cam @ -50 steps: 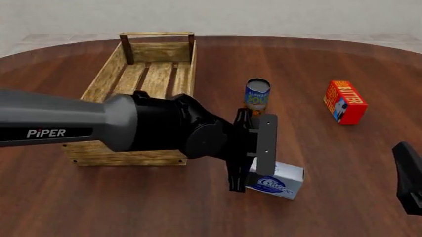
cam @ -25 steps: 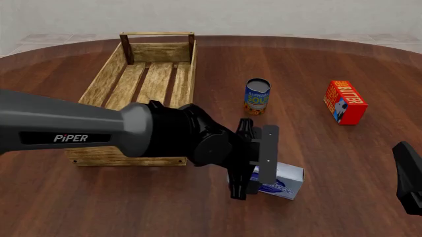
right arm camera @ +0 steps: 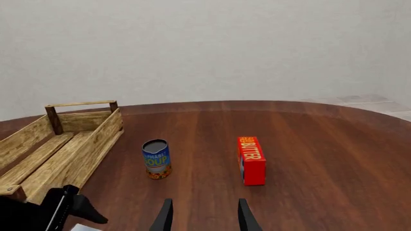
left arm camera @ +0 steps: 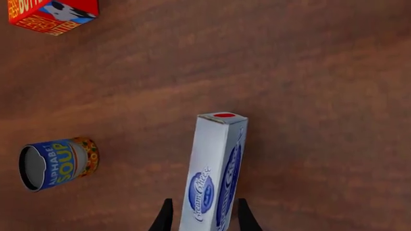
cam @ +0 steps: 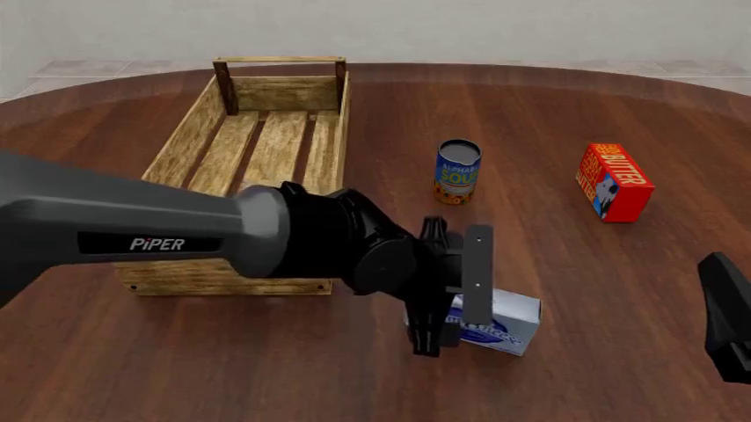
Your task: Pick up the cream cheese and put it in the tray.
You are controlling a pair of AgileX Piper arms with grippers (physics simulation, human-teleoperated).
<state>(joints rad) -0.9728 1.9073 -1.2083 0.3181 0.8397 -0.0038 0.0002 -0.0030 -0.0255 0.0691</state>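
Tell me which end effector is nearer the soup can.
Left. The left end effector straddles the cream cheese box, just in front of the soup can; the right end effector hangs farther off, near the table's right front edge.

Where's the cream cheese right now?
Front view: the cream cheese lies on the table, near-centre, right of the tray and nearer than the soup can, between the left gripper fingers.

Soup can (cam: 458, 171) just right of tray (cam: 188, 141).

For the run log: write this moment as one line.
phase: grasping | left pincer: astride cream cheese, on table | right pincer: open, idle | tray: holds nothing visible
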